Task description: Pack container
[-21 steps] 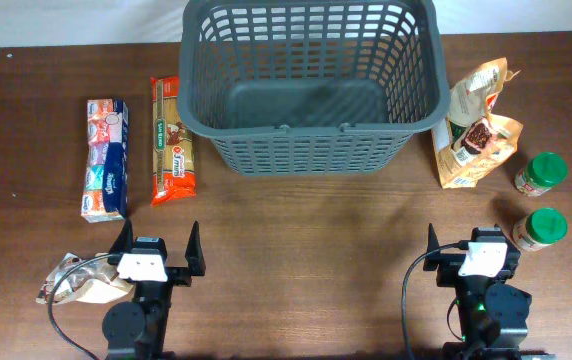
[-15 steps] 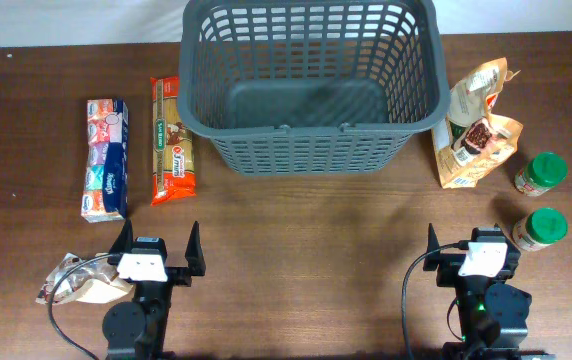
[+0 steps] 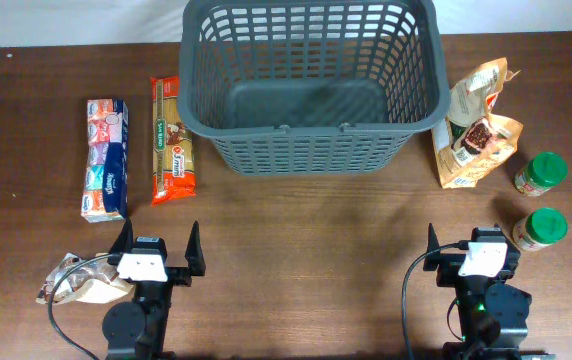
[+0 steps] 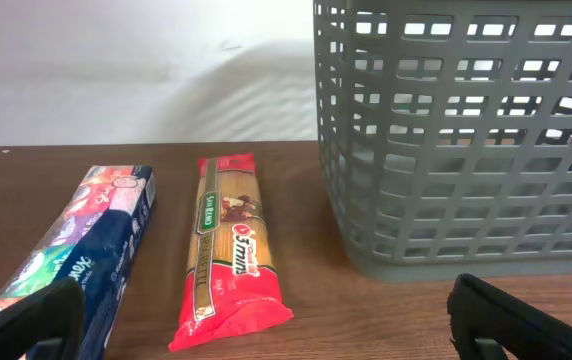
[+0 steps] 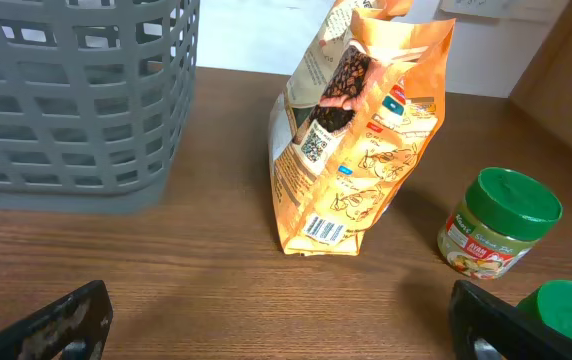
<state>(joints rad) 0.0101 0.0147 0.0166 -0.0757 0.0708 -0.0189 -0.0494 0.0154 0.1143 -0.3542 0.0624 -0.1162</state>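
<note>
one container [image 3: 311,150], mouth up, long axis left to right, left hand [image 3: 159,242] spread, right hand [image 3: 471,248] spread, both empty

The container [image 3: 306,152] stands at the far middle of the desk [image 3: 296,225]. A pasta packet [image 3: 171,140] lies lengthwise just left of it, and a tissue pack [image 3: 106,158] lies parallel further left. Close by the container's right wall stands one creased pouch. Right of it is a jar [image 3: 540,173], with a second jar [image 3: 537,229] in front of it, just beside the right gripper [image 3: 473,247]. A small bag [image 3: 81,282] lies just left of the left gripper [image 3: 158,250].
</note>
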